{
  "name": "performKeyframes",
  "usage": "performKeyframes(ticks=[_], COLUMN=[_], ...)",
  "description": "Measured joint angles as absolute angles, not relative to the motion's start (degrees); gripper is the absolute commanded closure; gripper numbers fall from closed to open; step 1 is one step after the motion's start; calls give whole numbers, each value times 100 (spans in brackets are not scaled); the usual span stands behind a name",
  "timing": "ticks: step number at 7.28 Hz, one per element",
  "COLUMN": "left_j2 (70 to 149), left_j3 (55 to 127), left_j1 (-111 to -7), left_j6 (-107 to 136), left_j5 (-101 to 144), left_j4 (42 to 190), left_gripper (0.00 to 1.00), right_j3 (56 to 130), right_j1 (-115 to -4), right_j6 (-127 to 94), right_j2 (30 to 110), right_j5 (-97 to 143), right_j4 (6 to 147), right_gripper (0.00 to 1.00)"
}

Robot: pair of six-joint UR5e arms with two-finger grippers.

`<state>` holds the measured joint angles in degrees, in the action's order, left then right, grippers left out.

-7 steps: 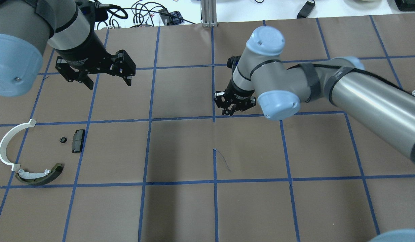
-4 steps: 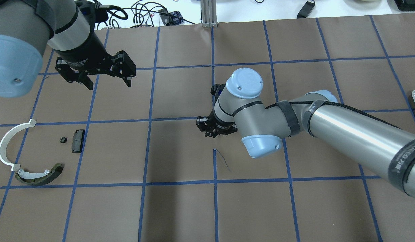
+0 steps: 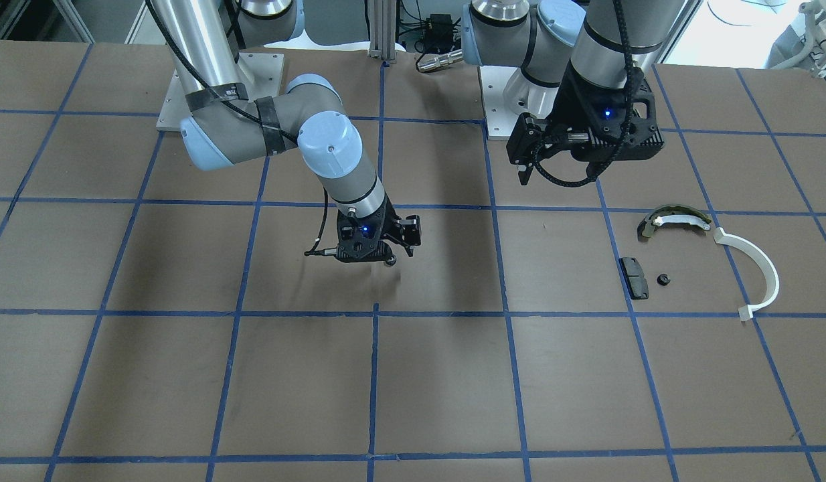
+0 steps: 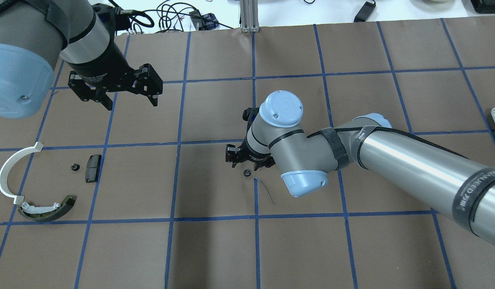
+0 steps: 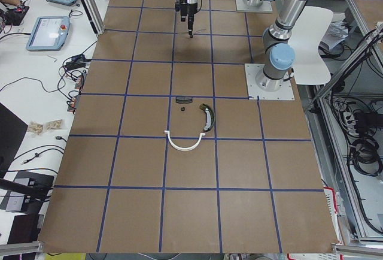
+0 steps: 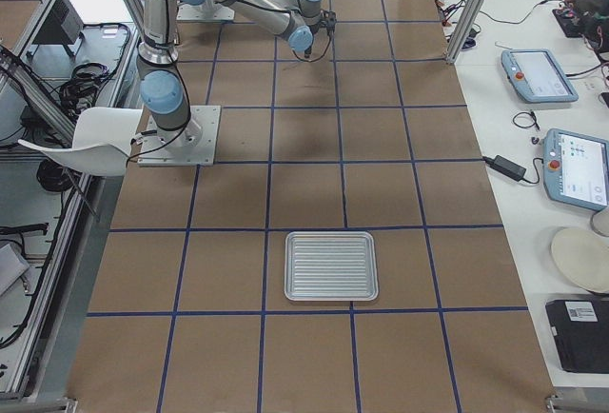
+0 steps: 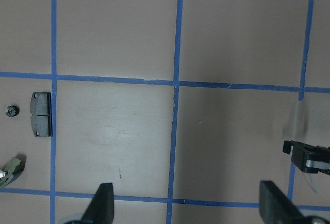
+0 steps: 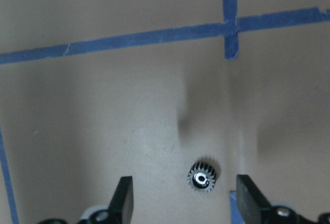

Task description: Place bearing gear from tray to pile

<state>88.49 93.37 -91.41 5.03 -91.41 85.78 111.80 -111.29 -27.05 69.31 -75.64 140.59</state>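
My right claw (image 4: 247,163) hangs low over the table (image 4: 215,253), a little left of the middle of the overhead view, and it is released: in the right wrist view its two fingers (image 8: 122,199) stand apart at the bottom of the frame. The gear (image 8: 202,176) lies flat on the brown paper in the gap between them, nearer to the right finger, and neither finger touches it. From above, the gear (image 4: 246,173) is just below the claw and just left of a vertical line of blue tape. My left claw (image 4: 130,103) is in the upper left of the overhead view, up above the table, also released and with nothing in it. The pile (image 4: 74,167) is at the left edge of that view, well apart from the gear: a white arc (image 4: 0,176), a green curved shoe (image 4: 59,209) touching its lower end, a black pad (image 4: 93,167), and just left of the pad a second small gear (image 3: 663,279). The tray (image 6: 331,234) lies in the lower middle of the right side view, far from both claws.
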Motion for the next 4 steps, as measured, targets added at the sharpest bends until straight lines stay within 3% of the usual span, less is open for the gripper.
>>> performKeyframes(ticks=[2,4], left_j2=[8909,9056], left_j3=[9414,9570], left_j1=[-9151,-9464], left_j6=[569,864], left_j5=[-9129,-9137], left_j4=[8566,8442], left_gripper=[0,0], right_j3=[10681,10142], right_j1=[-10899,-10457], right_j6=[-2581,-2006], right_j2=[7161,7721], right_j5=[-7940,-8165], right_j4=[13427,11933], right_gripper=[0,0])
